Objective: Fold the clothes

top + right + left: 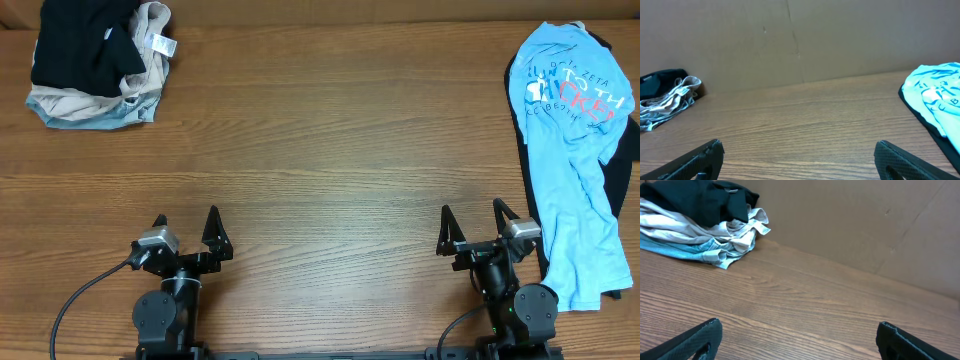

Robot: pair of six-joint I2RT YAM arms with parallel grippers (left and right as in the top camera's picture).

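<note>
The left fingers [215, 232] stand wide apart at the near edge of the counter [320, 150], holding nothing and touching no cloth. The left wrist view shows their two dark tips [695, 340] at the bottom corners, with bare wood between them. The right fingers [447, 228] are spread just as wide and are also empty. In the right wrist view their tips [905, 160] frame only wood grain. A light blue shirt [570, 150] with printed lettering lies crumpled along the right side of the counter, running from the far edge down to just beside the right arm. It lies over a dark garment [625, 150] that shows along its edges. From the right wrist the shirt [935, 95] appears at the far right, apart from the fingers. A pile [95, 60] of black, beige and pale blue clothes sits in the far left corner, well apart from both arms. The left wrist view shows the pile [700, 225] lying against a brown wall [865, 220].
</note>
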